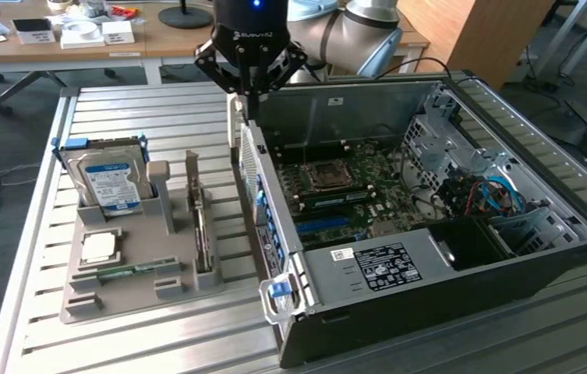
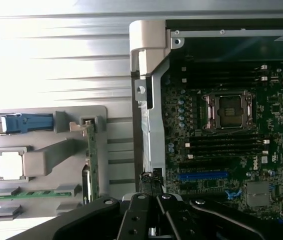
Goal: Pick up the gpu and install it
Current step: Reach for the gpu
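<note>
Green and thin, the gpu card (image 1: 203, 234) is standing on edge in a slot of the grey plastic holder tray (image 1: 132, 300), its long axis running along the open metal computer case (image 1: 429, 312) beside it. The black gripper (image 1: 249, 100) is hanging closed and empty beyond the card's far end, over the case's rim.

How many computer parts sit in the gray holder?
4: hard drive upright at the far end, processor before it, memory stick nearest the camera, gpu on edge beside the case.
</note>
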Robot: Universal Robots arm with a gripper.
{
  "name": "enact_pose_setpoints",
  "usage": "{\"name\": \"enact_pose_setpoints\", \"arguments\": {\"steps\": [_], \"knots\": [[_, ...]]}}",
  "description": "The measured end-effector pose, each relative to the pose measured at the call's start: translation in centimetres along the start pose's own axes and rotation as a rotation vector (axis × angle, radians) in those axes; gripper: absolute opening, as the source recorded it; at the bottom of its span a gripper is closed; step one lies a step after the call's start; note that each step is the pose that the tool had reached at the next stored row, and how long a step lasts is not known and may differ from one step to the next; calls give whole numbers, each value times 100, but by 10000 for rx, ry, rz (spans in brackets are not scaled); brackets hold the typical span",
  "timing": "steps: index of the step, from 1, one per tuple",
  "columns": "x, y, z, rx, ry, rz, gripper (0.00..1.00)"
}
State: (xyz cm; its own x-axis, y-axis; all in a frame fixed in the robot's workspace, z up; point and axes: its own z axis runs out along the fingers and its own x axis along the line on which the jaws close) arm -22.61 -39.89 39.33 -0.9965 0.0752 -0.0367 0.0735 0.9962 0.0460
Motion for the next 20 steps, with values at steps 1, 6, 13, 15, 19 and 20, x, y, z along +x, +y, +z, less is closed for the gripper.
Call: {"name": "enact_pose_setpoints", "arguments": {"steps": [1, 6, 13, 15, 19, 20], "knots": [[23, -2, -1, 0, -4, 0, 11], [131, -9, -5, -2, -24, 0, 11], [309, -23, -12, -5, -60, -1, 11], [359, -26, -14, -5, -68, -3, 11], [464, -34, -19, -6, -85, -3, 11], [491, -36, -19, -7, -89, -3, 11]]}}
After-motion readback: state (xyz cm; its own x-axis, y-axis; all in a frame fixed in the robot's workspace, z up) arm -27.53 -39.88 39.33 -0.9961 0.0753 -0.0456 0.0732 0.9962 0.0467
